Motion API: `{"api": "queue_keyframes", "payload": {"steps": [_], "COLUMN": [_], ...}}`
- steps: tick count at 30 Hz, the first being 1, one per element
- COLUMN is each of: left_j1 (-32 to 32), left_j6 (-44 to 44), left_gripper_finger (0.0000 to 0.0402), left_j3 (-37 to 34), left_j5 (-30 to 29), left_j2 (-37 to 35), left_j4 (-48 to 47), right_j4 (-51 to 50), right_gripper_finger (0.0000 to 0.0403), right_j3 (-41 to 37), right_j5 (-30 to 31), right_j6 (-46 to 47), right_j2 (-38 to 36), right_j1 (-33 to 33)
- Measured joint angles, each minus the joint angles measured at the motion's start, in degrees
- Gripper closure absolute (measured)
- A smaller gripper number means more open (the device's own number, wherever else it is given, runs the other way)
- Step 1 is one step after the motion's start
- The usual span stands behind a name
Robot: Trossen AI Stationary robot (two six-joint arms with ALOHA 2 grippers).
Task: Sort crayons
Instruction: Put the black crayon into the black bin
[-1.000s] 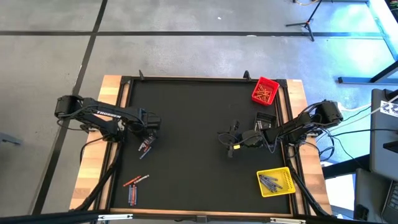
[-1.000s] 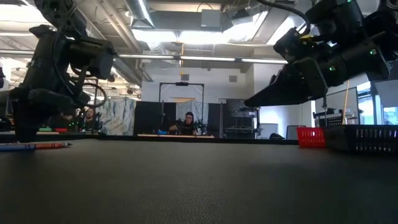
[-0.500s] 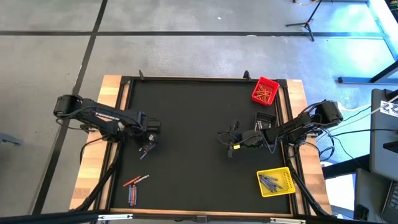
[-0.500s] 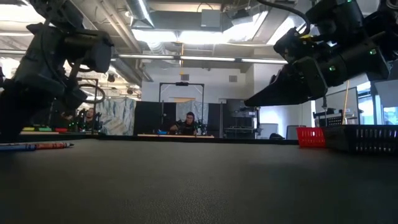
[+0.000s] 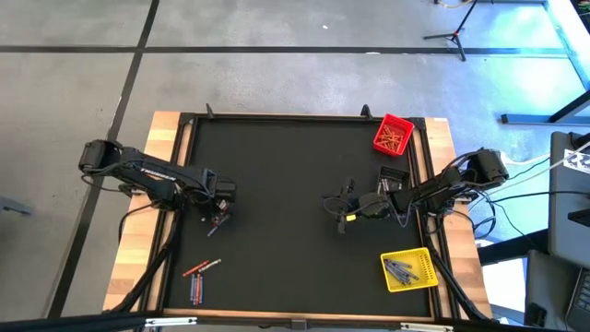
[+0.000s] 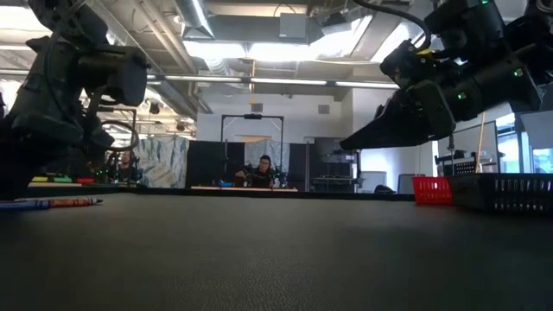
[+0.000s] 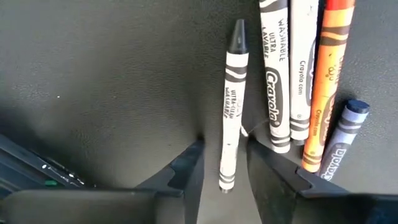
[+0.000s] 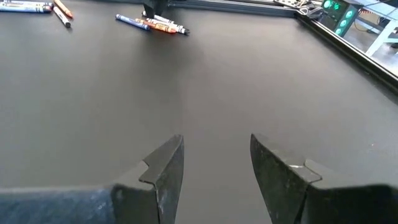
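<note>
**Left gripper astride a grey crayon; right gripper idle**

Only the left wrist view shows the detail at the left gripper [image 7: 224,165]: five crayons lie side by side on the black mat [image 7: 93,68]. They are a grey-tipped crayon [image 7: 231,106] set apart, then two more white-wrapped ones [image 7: 273,74], an orange crayon [image 7: 323,87] and a blue-grey crayon [image 7: 346,140]. From above, this cluster is just a small smudge under the left gripper [image 5: 218,219].

The high view adds what the wrist camera misses: a second loose group [image 5: 198,277] lies nearer the mat's front edge than the left gripper. It holds about two red-orange and two blue sticks, though the exact count is hard to tell. Across the mat from the left gripper, a red bin [image 5: 393,135] holds red-orange crayons and a yellow bin [image 5: 409,270] holds blue ones, too many to count.

The left gripper's fingers are parted narrowly, one on each side of the grey-tipped crayon's lower end; whether they press it cannot be told.

The right gripper [image 8: 214,165], between the two bins and towards the mat's middle, stands open and holds nothing.
</note>
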Motion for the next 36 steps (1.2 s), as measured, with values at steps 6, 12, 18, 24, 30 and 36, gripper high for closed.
{"api": "queue_keyframes", "payload": {"steps": [6,12,18,24,30,36], "left_j1": [0.0,0.0,-0.6,-1.0,-2.8,-5.6], "left_j6": [0.0,-1.8,-2.9,-0.9,5.9,20.2], "left_gripper_finger": [0.0338,0.0393,0.0388,0.0387,0.0387,0.0386], "left_j3": [-0.1,-0.1,1.1,7.5,13.1,11.3], "left_j5": [-1.2,-2.2,-3.1,-7.4,-15.8,-20.9], "left_j2": [0.0,0.0,-1.5,-5.3,-8.2,-8.0], "left_j4": [0.0,-1.6,-2.8,-7.4,-5.2,15.3], "right_j4": [0.5,0.5,-0.8,-0.7,0.0,1.3], "right_gripper_finger": [0.0219,0.0219,0.0219,0.0219,0.0219,0.0219], "right_j3": [0.0,0.0,0.0,0.0,0.0,0.0], "right_j5": [0.0,0.0,0.0,0.6,2.7,2.4], "right_j6": [0.0,0.1,0.1,1.4,2.1,2.1], "right_j2": [0.0,0.0,0.0,0.0,0.0,0.0], "right_j1": [0.0,0.0,0.0,0.0,0.0,0.0]}}
